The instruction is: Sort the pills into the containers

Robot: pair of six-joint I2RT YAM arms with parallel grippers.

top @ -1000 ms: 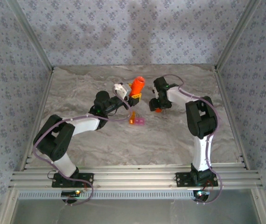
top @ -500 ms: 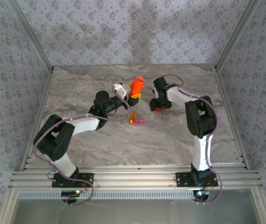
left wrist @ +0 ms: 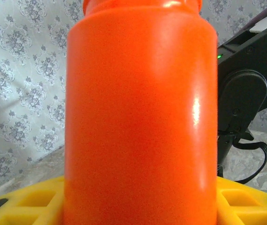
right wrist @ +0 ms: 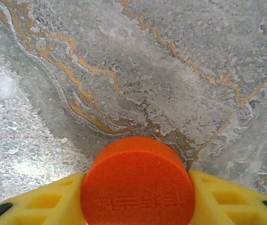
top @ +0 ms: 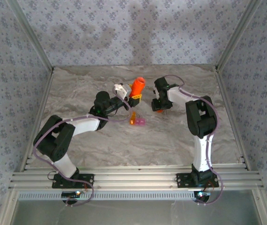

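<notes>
Arms barely shift since 1 s ago: L gripper [top: 133, 97] clamps bottle [top: 137, 86], R gripper [top: 158, 109] pinches cap [right wrist: 138, 182]. Containers [top: 137, 121] lie near, between arms. Risk: hasty tilt dumps pills past them.

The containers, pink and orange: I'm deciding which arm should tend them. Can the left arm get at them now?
Likely within reach, but not to grip: the containers lie just nearer than the left gripper, nothing between, yet its jaws are shut on the orange bottle.
</notes>
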